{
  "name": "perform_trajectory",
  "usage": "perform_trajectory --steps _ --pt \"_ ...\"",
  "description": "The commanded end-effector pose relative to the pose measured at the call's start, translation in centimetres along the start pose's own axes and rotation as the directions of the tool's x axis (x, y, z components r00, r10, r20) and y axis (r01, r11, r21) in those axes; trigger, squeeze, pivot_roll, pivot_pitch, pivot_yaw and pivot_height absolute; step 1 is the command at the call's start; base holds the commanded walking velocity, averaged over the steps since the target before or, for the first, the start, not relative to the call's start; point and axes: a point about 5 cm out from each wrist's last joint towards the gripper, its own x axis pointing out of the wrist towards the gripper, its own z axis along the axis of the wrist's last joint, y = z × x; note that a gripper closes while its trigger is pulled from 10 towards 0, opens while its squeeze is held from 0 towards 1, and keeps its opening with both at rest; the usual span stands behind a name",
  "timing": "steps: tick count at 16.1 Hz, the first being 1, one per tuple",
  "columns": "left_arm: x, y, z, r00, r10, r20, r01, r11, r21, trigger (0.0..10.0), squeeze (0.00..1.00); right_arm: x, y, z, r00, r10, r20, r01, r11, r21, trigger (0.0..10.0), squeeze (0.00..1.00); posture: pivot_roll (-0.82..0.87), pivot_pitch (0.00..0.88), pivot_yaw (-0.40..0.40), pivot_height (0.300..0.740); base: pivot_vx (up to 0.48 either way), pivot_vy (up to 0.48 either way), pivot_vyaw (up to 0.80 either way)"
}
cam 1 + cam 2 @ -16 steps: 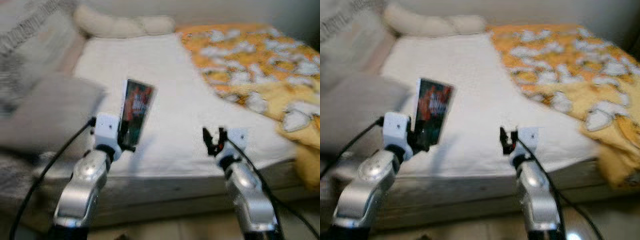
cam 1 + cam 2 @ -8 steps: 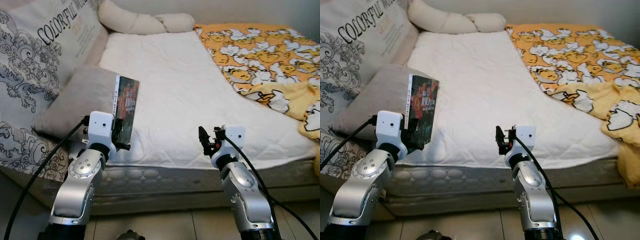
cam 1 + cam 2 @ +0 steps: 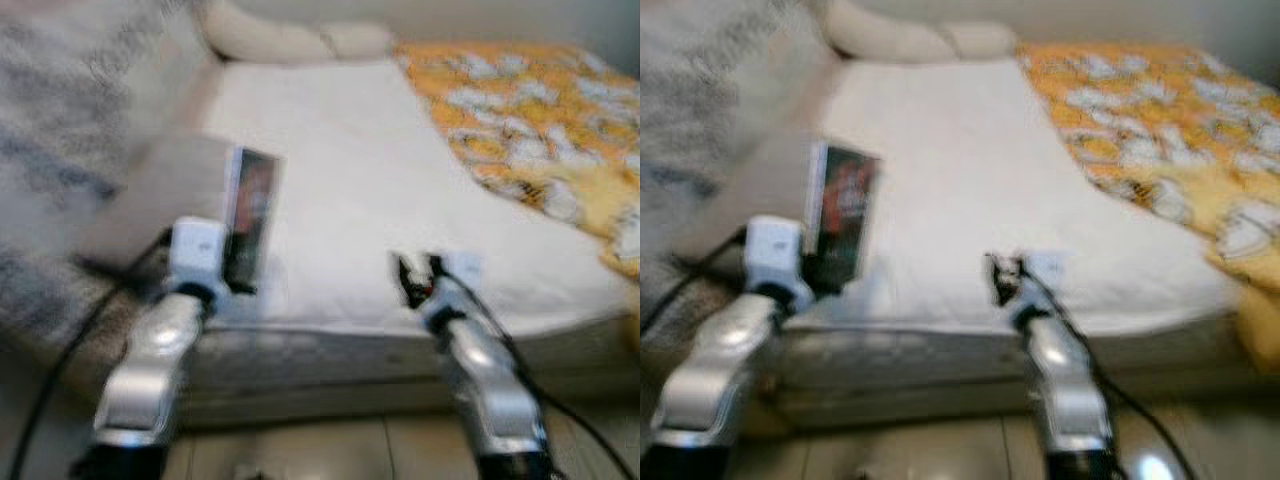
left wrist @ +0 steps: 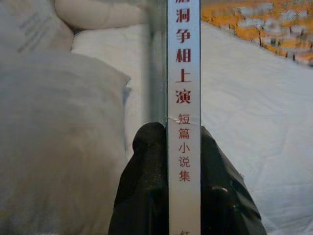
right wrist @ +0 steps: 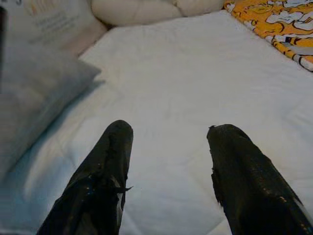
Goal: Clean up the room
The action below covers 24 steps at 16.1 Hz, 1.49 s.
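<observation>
A: Where is the book [image 4: 183,73] at this moment?

B: Clamped upright in the left gripper [image 4: 182,161], spine toward the wrist camera, one black finger [image 4: 144,181] pressed to each cover near the bottom edge. From the head it sits at about nine o'clock of the scene, over the near edge of the bed [image 3: 350,170].

A: And the other arm?

B: The right gripper [image 5: 168,161] hovers at roughly five o'clock, its fingers spread wide with nothing between them, pointing across the white mattress. The head views are smeared, so fine detail there is lost.

A: How would you expect the book to behave in that hold?

B: I judge it a slim paperback: light, fairly stiff along the spine, but the covers look glossy and could slide. Held low, the tall part above the fingers may lever sideways if the arm swings fast. A grip nearer mid-height, close to the spine, would be steadier.

A: What lies around it?

B: A grey pillow [image 4: 54,137] at about ten o'clock from the book, cream bolsters [image 5: 146,10] at twelve near the head of the bed, and an orange patterned blanket [image 3: 520,110] from one to three o'clock.
</observation>
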Motion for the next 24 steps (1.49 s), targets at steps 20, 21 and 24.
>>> perform_trajectory --steps 20,21,24 --pt "0.80 -1.05 1.48 0.996 -0.051 0.066 0.051 0.999 0.008 10.0 0.00 0.28 -1.07 0.35 1.000 -0.009 0.015 0.010 0.999 -0.045 10.0 0.00 0.02 0.000 0.016 0.740 0.339 0.000 0.00" --pt "0.77 -1.03 1.47 0.996 -0.052 0.066 0.051 0.999 0.008 10.0 0.00 0.29 -0.95 0.33 1.000 0.005 0.006 -0.005 0.997 -0.074 10.0 0.00 0.02 0.000 0.016 0.740 0.349 0.000 0.00" --pt "0.77 -1.12 1.37 0.996 -0.057 0.063 0.057 0.998 0.009 10.0 0.00 0.18 -1.24 0.15 1.000 -0.020 0.005 0.020 0.998 -0.067 10.0 0.00 0.02 0.000 0.016 0.740 0.345 0.000 0.27"
